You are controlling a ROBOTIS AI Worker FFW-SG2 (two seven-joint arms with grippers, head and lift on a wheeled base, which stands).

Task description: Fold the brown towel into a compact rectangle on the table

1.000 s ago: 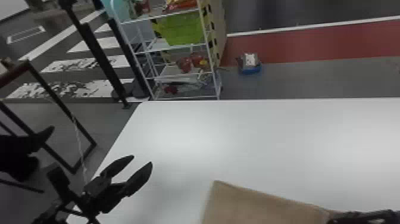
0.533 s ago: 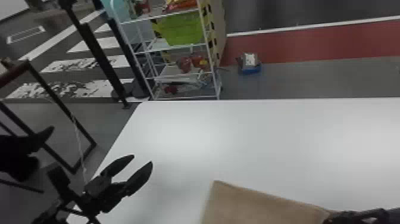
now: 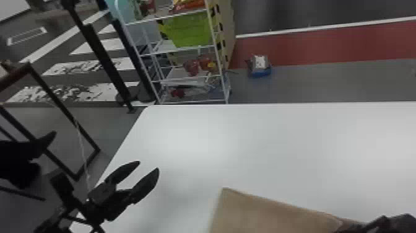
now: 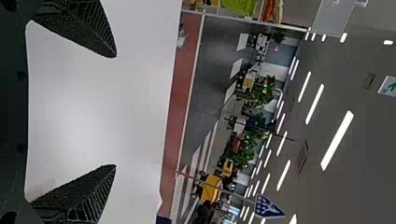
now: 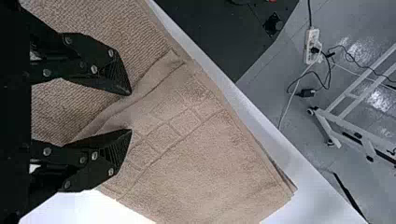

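In the head view my left gripper (image 3: 148, 164) is open over the table's left part, apart from the towel; in the left wrist view the left gripper (image 4: 116, 111) has its fingers spread with nothing between them. The brown towel (image 3: 257, 213) lies at the near edge of the head view, and my right gripper (image 3: 380, 224) is at its right end. In the right wrist view the towel (image 5: 201, 172) shows stacked layers and a turned-over part with a checked band. Over it, the right gripper (image 5: 131, 112) is open, with towel visible between its fingertips.
The white table (image 3: 278, 139) extends beyond the towel. Past its far left edge stands a white wire shelf (image 3: 192, 49) with a green bin (image 3: 188, 29). A dark frame (image 3: 65, 108) is at the left. In the right wrist view a power strip (image 5: 311, 45) lies on the floor.
My right gripper has shifted slightly in the head view, over the towel's right end. The left arm has kept still.
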